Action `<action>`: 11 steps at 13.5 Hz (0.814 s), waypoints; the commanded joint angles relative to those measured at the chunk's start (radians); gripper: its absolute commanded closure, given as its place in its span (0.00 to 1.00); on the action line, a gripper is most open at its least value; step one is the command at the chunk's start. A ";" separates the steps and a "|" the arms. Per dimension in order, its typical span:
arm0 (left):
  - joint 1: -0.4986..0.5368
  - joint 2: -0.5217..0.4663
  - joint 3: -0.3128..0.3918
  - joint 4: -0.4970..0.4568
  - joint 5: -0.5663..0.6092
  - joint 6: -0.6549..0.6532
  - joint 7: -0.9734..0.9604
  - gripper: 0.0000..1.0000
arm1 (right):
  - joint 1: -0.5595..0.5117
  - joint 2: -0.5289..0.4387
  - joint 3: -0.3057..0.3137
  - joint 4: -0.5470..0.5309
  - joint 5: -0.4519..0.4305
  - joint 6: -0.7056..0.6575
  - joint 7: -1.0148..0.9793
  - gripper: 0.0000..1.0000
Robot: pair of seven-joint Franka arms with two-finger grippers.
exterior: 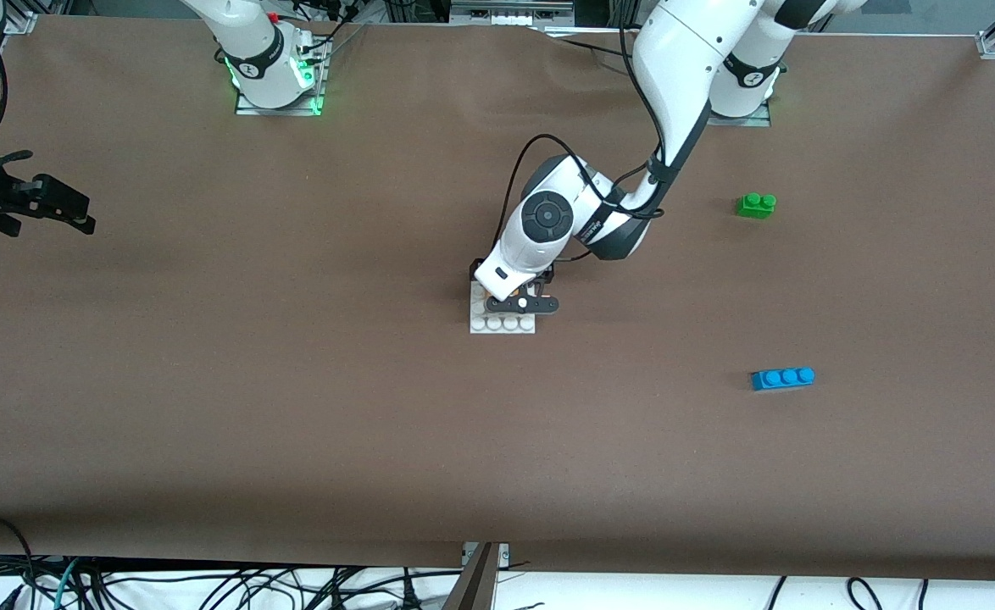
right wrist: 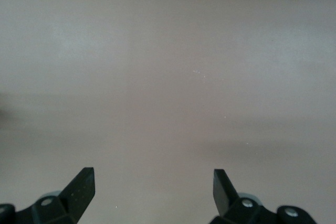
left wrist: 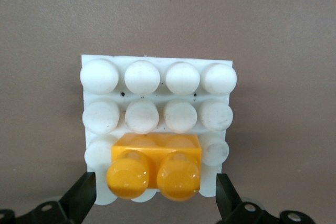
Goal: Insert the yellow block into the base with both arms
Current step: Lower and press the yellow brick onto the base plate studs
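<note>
The yellow block (left wrist: 155, 166) sits on the white studded base (left wrist: 142, 77), on the second row of studs from the edge closest to my left gripper. My left gripper (left wrist: 153, 183) is open; its black fingers stand on either side of the block, apart from it. In the front view the left gripper (exterior: 521, 303) hangs low over the base (exterior: 503, 324) at mid-table and hides most of the block. My right gripper (exterior: 82, 213) is open and empty over bare table at the right arm's end; the right wrist view (right wrist: 153, 182) shows only brown table between its fingers.
A green two-stud brick (exterior: 756, 205) and a blue three-stud brick (exterior: 783, 378) lie toward the left arm's end of the table, the blue one nearer the front camera. Cables hang below the table's front edge.
</note>
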 commanded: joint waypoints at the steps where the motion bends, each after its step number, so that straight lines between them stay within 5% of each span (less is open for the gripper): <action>1: -0.009 -0.022 0.010 0.027 0.026 -0.063 -0.027 0.00 | -0.006 0.008 0.008 0.024 -0.003 -0.009 -0.016 0.00; 11: 0.067 -0.152 0.010 0.018 0.018 -0.244 -0.021 0.00 | -0.006 0.008 0.008 0.024 -0.003 -0.006 -0.016 0.00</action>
